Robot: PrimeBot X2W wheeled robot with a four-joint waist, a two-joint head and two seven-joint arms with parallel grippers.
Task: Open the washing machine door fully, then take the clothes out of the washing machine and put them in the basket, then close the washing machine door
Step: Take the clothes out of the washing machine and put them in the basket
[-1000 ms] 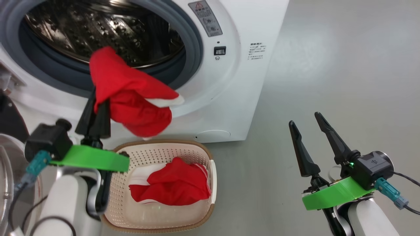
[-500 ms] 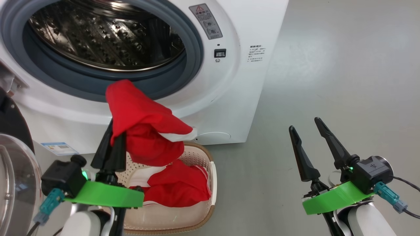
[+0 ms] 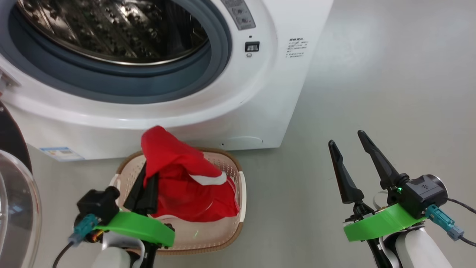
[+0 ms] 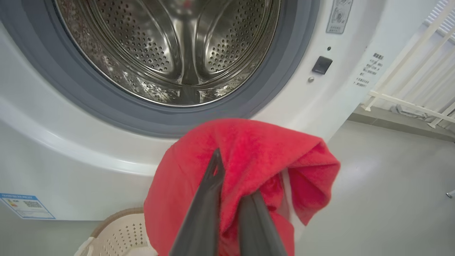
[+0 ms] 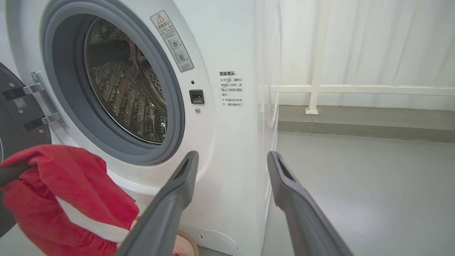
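The washing machine [image 3: 260, 93] stands with its steel drum [image 3: 111, 29] showing bare metal. At the left edge, the washing machine door [image 3: 15, 208] hangs swung open. My left gripper [image 3: 145, 186] is shut on a red garment with white trim [image 3: 174, 160], hanging just above the basket [image 3: 238, 227]. More red clothes [image 3: 212, 204] lie in the basket. The left wrist view shows the garment [image 4: 266, 153] draped over my left gripper [image 4: 231, 177], hiding one fingertip. My right gripper [image 3: 344, 137] stands open over bare floor to the right, holding nothing; its own view [image 5: 231, 156] faces the machine's front corner.
Grey floor [image 3: 372, 74] stretches to the right of the machine. A white railing [image 5: 320, 89] and pale curtain stand behind the machine's right side. A small blue label [image 3: 61, 153] sits low on the machine front beside the basket.
My left gripper has come down from the drum's mouth with the red garment, to just above the basket. The head camera has shifted a little. The right gripper has stayed put.
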